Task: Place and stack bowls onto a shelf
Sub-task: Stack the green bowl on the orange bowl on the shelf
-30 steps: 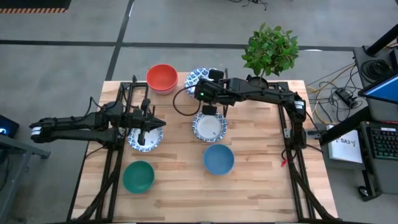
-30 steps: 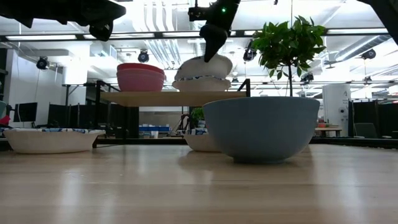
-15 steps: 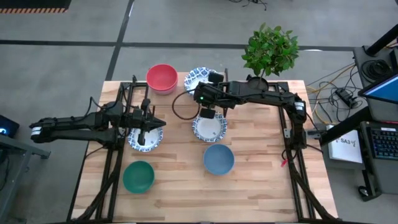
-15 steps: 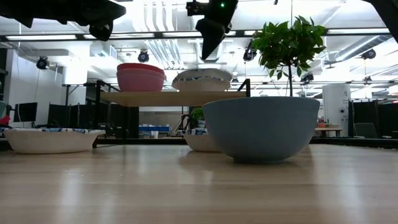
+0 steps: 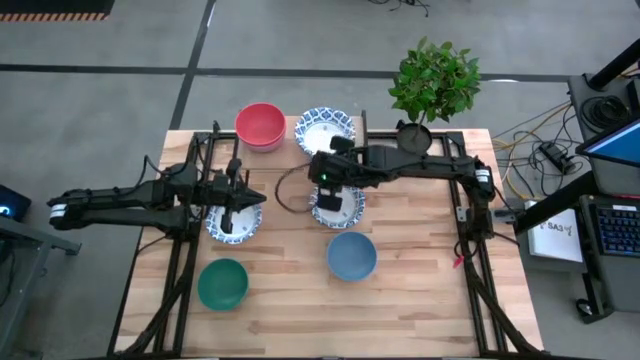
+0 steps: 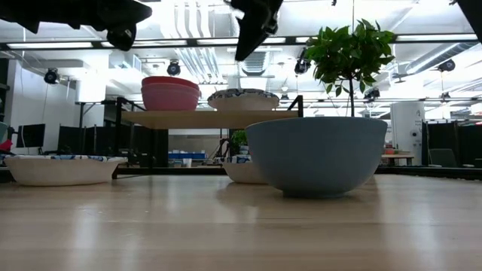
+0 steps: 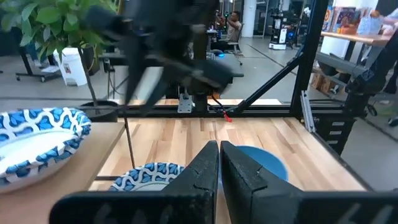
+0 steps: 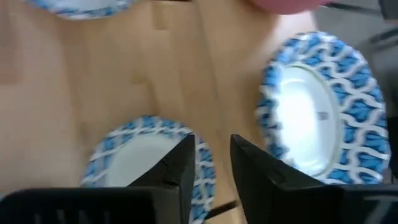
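The patterned bowl (image 5: 325,131) now sits released on the shelf (image 6: 203,118) beside the red bowl (image 5: 260,124) — the right gripper (image 5: 331,187), fingers apart and empty, has withdrawn above the next patterned bowl (image 5: 337,207) mid-table — while the left gripper (image 5: 233,213) waits shut.

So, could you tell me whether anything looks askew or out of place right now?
Nothing stands out: the red bowl and patterned bowl sit level on the shelf, and the blue bowl and green bowl stand upright on the table.
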Robot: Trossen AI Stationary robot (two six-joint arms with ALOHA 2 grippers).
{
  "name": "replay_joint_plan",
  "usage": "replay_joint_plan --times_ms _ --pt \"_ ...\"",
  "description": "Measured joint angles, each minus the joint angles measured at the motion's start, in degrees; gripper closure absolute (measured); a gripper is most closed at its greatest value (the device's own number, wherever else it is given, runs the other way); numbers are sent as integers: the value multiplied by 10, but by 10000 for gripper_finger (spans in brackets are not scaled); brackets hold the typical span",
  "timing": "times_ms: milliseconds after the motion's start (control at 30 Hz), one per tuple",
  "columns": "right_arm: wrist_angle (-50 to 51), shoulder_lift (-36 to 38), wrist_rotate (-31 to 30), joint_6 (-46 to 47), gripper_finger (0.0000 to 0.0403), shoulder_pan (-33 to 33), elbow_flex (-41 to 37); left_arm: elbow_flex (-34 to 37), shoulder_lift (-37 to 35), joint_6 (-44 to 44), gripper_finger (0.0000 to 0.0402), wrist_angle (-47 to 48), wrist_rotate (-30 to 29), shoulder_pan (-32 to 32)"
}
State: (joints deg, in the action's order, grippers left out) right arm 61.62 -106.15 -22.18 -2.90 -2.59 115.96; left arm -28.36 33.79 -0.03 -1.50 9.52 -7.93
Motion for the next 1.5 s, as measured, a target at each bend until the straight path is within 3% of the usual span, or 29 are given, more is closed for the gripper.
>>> replay_joint_plan --times_ms 200,367,567,700,900,1133,1300,1500 --pt "31 33 -3 29 354 65 -11 0 3 -52 402 22 0 0" --pt "5 85 -24 59 371 129 -73 0 13 -124 402 49 0 1" --pt "-119 166 -87 75 370 198 -216 0 42 -208 402 95 0 19" --pt "-234 219 -93 74 370 225 -316 -9 68 -260 402 104 0 42" --pt "-359 284 -94 74 369 241 -437 -73 121 -310 402 231 2 100" --pt "-469 329 -94 66 369 241 -539 -182 212 -318 402 419 0 195" --pt "-531 343 -94 58 369 241 -585 -268 292 -266 402 558 -1 260" --pt "-547 341 -94 65 369 241 -608 -309 370 -196 387 609 -1 307"
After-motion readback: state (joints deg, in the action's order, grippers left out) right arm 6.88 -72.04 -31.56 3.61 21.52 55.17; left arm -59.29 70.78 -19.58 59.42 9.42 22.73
